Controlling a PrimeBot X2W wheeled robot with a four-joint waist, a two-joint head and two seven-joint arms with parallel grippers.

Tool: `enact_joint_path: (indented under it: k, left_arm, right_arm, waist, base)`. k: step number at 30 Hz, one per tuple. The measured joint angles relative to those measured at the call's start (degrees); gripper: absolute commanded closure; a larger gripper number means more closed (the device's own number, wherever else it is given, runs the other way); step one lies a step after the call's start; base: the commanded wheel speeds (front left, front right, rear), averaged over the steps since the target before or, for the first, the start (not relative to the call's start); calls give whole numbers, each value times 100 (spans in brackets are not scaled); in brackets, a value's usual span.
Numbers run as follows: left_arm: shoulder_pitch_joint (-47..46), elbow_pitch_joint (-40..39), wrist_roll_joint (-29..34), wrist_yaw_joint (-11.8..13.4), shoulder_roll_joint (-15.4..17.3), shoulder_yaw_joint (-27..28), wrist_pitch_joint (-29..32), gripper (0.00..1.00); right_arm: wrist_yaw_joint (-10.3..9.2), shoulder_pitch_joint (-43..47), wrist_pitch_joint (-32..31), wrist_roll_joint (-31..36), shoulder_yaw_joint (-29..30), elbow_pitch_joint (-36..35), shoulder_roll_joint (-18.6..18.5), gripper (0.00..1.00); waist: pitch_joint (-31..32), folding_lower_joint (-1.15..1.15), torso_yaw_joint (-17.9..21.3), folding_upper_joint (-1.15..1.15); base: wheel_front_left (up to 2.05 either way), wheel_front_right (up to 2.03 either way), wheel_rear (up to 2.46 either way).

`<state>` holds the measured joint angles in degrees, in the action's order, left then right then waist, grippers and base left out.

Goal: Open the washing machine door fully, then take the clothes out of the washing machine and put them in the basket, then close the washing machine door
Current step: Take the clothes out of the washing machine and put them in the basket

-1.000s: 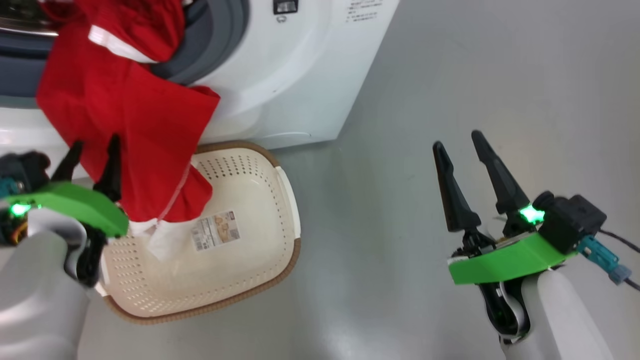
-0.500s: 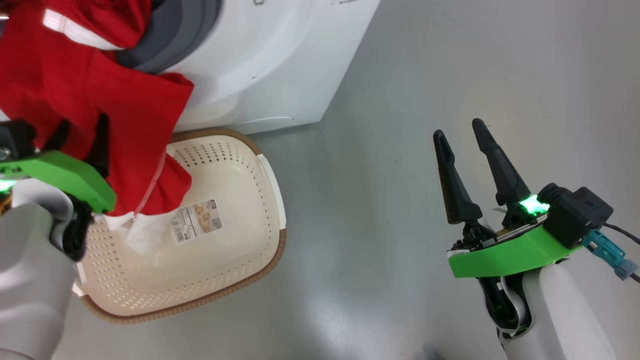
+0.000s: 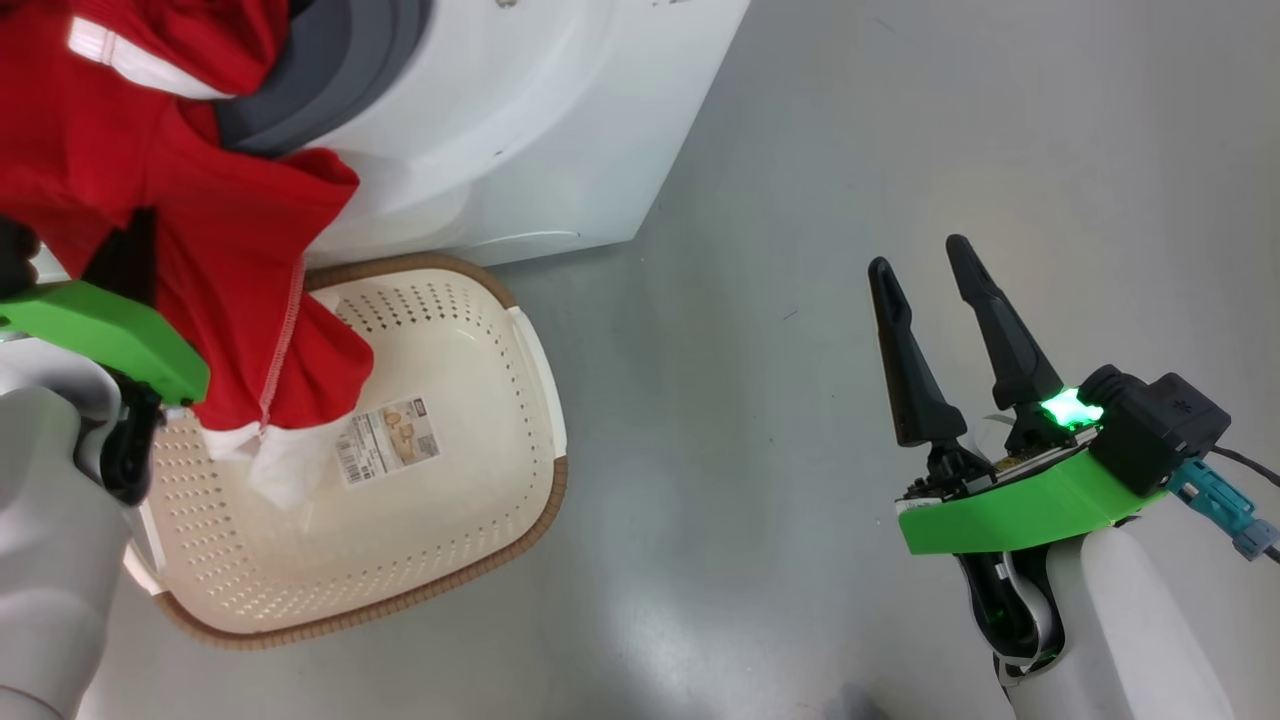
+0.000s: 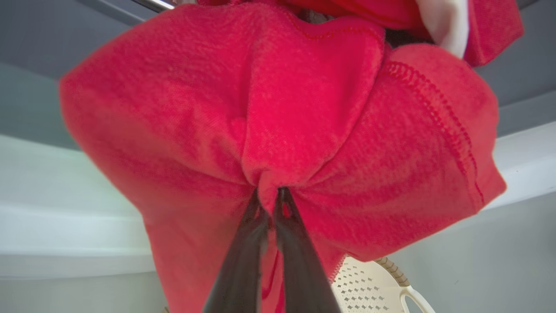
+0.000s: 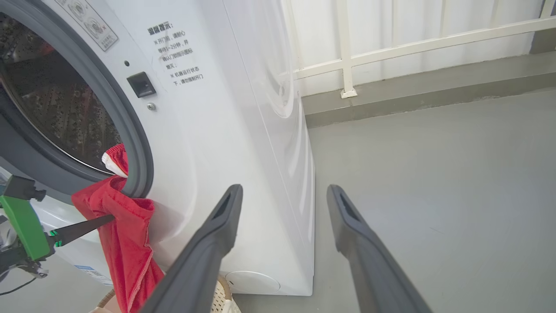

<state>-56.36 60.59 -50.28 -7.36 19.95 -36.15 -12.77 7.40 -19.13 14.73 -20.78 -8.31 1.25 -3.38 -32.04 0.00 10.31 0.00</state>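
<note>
Red clothes (image 3: 230, 230) with white trim hang out of the washing machine (image 3: 520, 130) and down into the cream basket (image 3: 460, 520) on the floor before it. My left gripper (image 3: 140, 225) is shut on a fold of the red cloth (image 4: 304, 108), its fingertips (image 4: 282, 195) pinched together in the fabric. The right wrist view shows it gripping the hanging clothes (image 5: 126, 243) below the grey gasket. My right gripper (image 3: 917, 254) stands open and empty over the floor, well right of the basket. The washing machine door is out of view.
The machine's white side (image 5: 260, 130) faces my right gripper (image 5: 284, 191), with grey floor (image 5: 434, 195) beyond and a white railing (image 5: 347, 56) at the wall. A paper label (image 3: 388, 442) lies in the basket's bottom. The basket's rim (image 4: 391, 271) shows below the cloth.
My left gripper's fingers, open astride the red cloth before, have shut on it. The head camera has shifted, sliding the scene leftward. The right arm has barely moved.
</note>
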Motion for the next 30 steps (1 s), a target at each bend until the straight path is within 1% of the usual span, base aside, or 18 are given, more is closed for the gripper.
enact_joint_path:
  k: [8,15,22,23,30]
  left_arm:
    - [113,-190,-247,1,-3,-310,-93,100]
    - [338,-716,-321,1,22,-421,-148,100]
    - [943,-1716,-19,1,189,4,-153,100]
    - [943,-1716,-19,1,189,4,-153,100]
    - [1801,-2729,378,1,210,397,-153,100]
  right_arm:
    - [0,1,0,2,-9,74,-1,0]
    - [0,5,0,2,-30,158,-1,0]
    - [0,15,0,2,-31,245,-1,0]
    - [0,15,0,2,-31,245,-1,0]
    - [0,36,0,3,-23,296,-2,0]
  waist:
    - [152,0,-87,0]
    - [333,0,-181,0]
    - [491,0,-292,0]
    - [491,0,-292,0]
    - [615,0,-403,0]
  base:
    - [0,0,0]
    - [0,0,0]
    - [0,0,0]
    - [0,0,0]
    - [0,0,0]
